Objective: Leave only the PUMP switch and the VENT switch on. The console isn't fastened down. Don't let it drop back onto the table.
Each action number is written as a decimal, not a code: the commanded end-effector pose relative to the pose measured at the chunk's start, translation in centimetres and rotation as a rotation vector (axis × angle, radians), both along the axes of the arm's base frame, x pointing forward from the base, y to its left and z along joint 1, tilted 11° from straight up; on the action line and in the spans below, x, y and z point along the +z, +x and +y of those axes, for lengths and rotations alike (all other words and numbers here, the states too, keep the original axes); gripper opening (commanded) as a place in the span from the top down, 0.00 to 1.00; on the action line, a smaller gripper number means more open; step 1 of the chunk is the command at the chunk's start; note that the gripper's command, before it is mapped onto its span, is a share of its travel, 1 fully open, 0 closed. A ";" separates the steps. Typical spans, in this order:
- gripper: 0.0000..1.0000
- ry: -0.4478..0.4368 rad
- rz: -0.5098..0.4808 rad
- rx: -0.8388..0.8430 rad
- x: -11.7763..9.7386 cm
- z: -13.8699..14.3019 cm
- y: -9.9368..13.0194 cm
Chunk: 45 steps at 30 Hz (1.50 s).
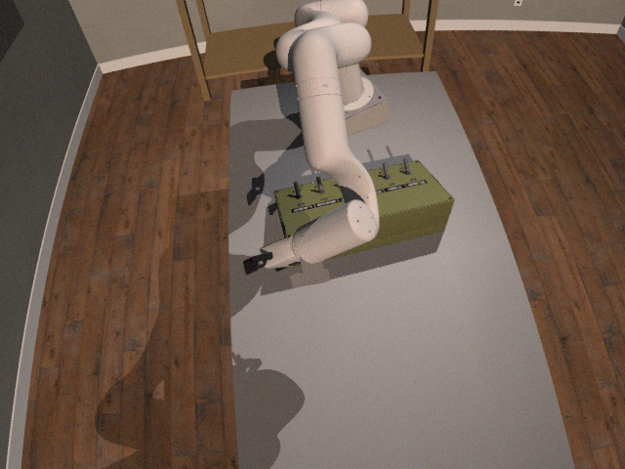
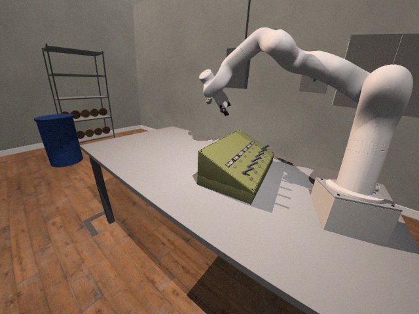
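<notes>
An olive-green wedge-shaped console sits on the grey table; it also shows in the exterior view [image 2: 235, 165]. A row of several grey lever switches [image 2: 255, 160] stands on its sloped face, each with a small white label [image 2: 240, 154] beside it. The label text is too small to read. In the top view two switches [image 1: 308, 189] show left of the arm and two [image 1: 395, 169] right of it; the arm hides the middle. My gripper [image 2: 224, 109] is open and empty, high above the console; it also shows in the top view [image 1: 255, 264].
The arm's base [image 2: 355, 209] stands on the table close behind the console. A blue barrel [image 2: 59, 139] and a metal shelf rack [image 2: 79, 94] stand on the wooden floor beyond the table. A wooden shelf frame [image 1: 308, 45] stands behind the base.
</notes>
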<state>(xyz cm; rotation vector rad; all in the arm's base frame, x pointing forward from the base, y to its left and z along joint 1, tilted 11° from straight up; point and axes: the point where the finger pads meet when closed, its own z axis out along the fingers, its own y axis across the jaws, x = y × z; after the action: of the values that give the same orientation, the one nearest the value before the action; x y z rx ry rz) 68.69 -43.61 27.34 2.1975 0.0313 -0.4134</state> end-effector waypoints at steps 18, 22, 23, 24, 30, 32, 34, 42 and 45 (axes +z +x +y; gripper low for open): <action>0.00 -0.001 -0.002 0.000 0.2 0.0 0.1; 0.00 -0.001 -0.002 0.000 0.2 0.0 0.1; 0.00 -0.001 -0.002 0.000 0.2 0.0 0.1; 0.00 -0.001 -0.002 0.000 0.2 0.0 0.1; 0.00 -0.001 -0.002 0.000 0.2 0.0 0.1; 0.00 -0.001 -0.002 0.000 0.2 0.0 0.1; 0.00 -0.001 -0.002 0.000 0.2 0.0 0.1; 0.00 -0.001 -0.002 0.000 0.7 0.1 -0.2; 0.00 -0.001 -0.002 0.000 1.5 0.3 -0.6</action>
<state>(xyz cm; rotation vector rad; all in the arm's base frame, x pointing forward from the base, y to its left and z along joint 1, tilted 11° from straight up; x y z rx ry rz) 68.40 -43.47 27.95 2.1976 0.0314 -0.4141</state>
